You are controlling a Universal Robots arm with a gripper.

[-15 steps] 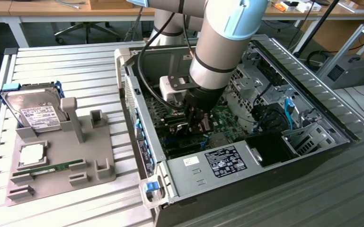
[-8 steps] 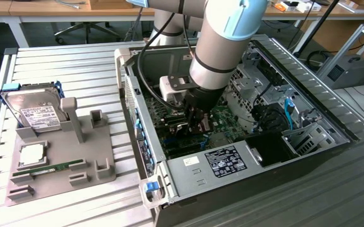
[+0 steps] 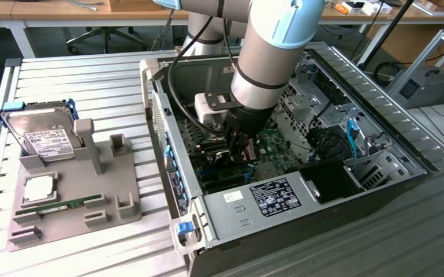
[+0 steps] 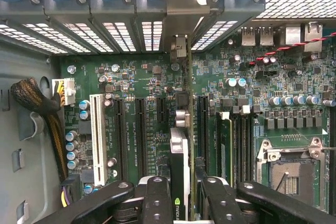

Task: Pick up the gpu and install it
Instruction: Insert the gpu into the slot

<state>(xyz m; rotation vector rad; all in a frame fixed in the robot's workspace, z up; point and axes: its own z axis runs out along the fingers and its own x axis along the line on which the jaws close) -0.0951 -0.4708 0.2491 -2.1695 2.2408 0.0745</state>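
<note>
One open PC case [image 3: 376,173], one motherboard [image 4: 131,85], one gripper [image 4: 181,192], one gpu [image 4: 179,150]. Gripper was clamped on the gpu: thin card seen edge-on, black face, metal bracket, standing upright over a motherboard slot.

Green Nvidia eye logo on gpu [image 4: 179,182] edge, between the gripper [image 4: 182,195] fingers. White lettering on motherboard [image 4: 131,129] beside the slots, too small to read. Labels on power supply [image 3: 272,199] and hard drive [image 3: 48,141], print unreadable.
</note>
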